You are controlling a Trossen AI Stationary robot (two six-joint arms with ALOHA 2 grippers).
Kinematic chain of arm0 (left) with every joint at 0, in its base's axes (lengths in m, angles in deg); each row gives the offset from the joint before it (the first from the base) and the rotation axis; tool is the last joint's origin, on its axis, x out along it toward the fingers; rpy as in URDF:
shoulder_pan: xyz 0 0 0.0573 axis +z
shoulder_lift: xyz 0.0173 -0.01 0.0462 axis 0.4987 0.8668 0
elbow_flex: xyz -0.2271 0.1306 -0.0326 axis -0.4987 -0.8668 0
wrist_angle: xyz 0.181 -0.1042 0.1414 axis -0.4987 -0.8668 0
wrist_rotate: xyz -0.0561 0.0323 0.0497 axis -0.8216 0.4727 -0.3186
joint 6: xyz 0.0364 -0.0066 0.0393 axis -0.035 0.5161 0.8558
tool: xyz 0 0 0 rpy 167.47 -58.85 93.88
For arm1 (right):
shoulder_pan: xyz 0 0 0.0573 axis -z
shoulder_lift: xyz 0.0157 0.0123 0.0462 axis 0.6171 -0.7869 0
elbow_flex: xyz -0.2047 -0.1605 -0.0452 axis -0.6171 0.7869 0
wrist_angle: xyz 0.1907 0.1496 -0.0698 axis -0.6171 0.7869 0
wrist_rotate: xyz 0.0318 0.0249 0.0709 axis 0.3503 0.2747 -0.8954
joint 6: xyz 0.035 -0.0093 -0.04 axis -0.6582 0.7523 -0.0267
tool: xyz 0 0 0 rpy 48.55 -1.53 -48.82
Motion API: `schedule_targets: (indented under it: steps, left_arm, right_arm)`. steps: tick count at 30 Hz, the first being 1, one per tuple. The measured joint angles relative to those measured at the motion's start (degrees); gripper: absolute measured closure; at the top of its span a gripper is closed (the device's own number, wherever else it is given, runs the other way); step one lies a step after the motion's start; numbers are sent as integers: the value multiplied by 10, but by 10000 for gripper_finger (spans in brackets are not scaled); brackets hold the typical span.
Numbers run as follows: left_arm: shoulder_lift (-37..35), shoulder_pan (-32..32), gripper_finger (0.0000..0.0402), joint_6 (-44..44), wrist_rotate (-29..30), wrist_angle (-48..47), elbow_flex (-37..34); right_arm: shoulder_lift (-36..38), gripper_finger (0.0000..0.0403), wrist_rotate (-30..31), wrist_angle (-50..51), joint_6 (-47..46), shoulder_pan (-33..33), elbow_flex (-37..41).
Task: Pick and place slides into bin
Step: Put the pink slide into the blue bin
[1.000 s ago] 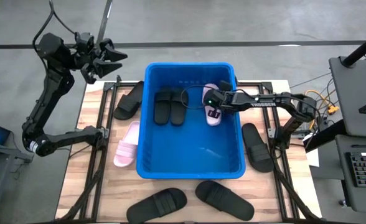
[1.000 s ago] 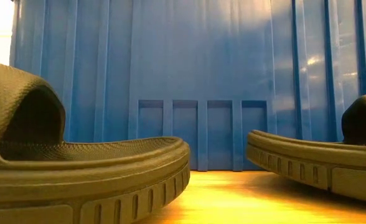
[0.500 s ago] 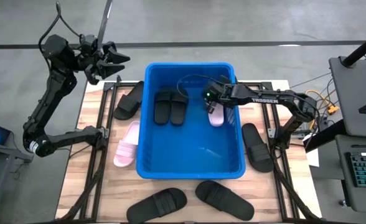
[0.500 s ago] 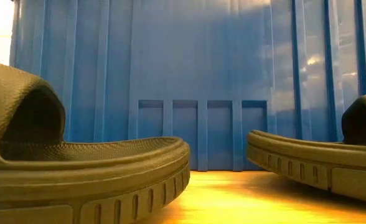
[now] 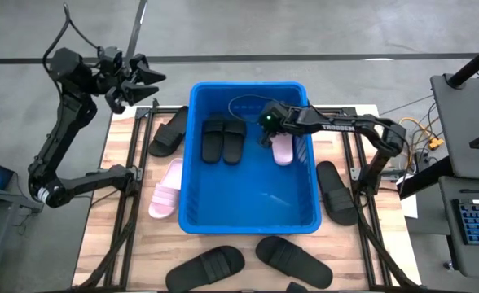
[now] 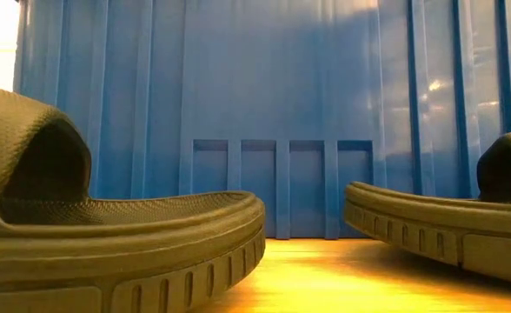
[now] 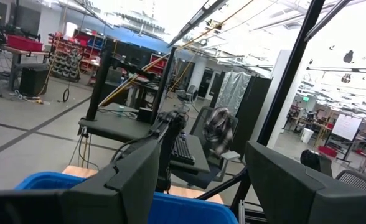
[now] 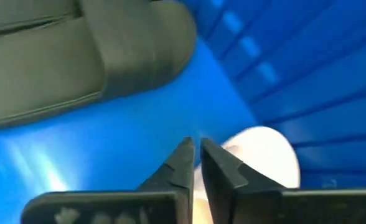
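Observation:
The blue bin (image 5: 252, 221) stands mid-table. Two black slides (image 5: 223, 138) lie side by side on its floor at the far end, and a pale pink slide (image 5: 282, 149) lies flat by its right wall. My right gripper (image 5: 265, 137) hangs shut inside the bin between them, pointing steeply down. In the right wrist view its tips (image 8: 195, 149) sit just over the blue floor with the pink slide (image 8: 264, 152) beside them. My left gripper (image 5: 148, 77) is raised beyond the table's far left corner, open and holding nothing (image 7: 201, 180).
Outside the bin lie a black slide (image 5: 170, 130) and a pink one (image 5: 166, 189) on the left, a black one (image 5: 336, 192) on the right, and two black ones (image 5: 207, 267) (image 5: 292, 260) near the front edge. These two fill the low view (image 6: 108, 226) (image 6: 447, 226).
My right gripper has come off the pink slide, risen a little and swung toward the table's left, rolling its wrist. The pink slide, tilted under the gripper a second ago, now lies flat on the bin's floor by the right wall.

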Motion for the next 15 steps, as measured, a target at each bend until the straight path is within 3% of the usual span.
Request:
schedule_targets:
  steps: [7,11,15]
  left_arm:
    - [-9,0,178,0,2,-1,0]
    - [-13,0,178,-1,2,-1,-1]
    - [-17,0,178,-1,2,-3,-1]
  right_arm:
    - [-67,394,7,24,13,3,-38]
    - [-116,394,56,53,18,2,-71]
    - [-161,394,66,107,22,6,-113]
